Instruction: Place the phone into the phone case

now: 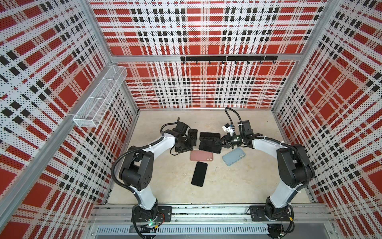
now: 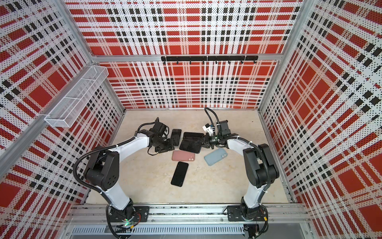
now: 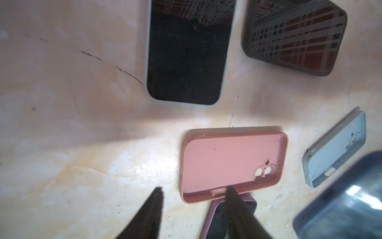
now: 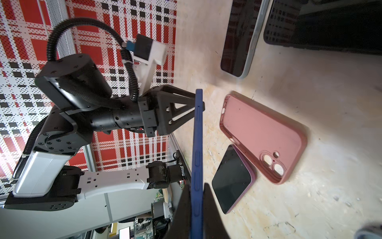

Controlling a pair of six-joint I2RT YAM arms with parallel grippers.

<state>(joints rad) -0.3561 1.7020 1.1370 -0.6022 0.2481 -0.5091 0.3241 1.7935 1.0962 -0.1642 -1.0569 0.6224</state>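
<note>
A bare phone (image 1: 199, 173) with a purple rim (image 4: 231, 180) lies screen up on the table. One corner is against the empty pink case (image 1: 201, 155) (image 3: 227, 161), which lies open side up. My left gripper (image 3: 195, 192) is open and holds nothing. It hovers above the near lip of the pink case and that phone (image 3: 215, 223). My right gripper (image 4: 196, 190) is shut on a bare phone with a dark blue rim (image 4: 197, 134) (image 1: 207, 147), held on edge above the table. The left gripper (image 4: 198, 103) is beside that phone's far end.
An empty light blue case (image 1: 233, 156) (image 3: 334, 151) lies under the right arm. A phone in a white case (image 3: 186, 58) and one in a dark case (image 3: 295, 37) lie farther back. A wire basket (image 1: 99, 97) hangs on the left wall.
</note>
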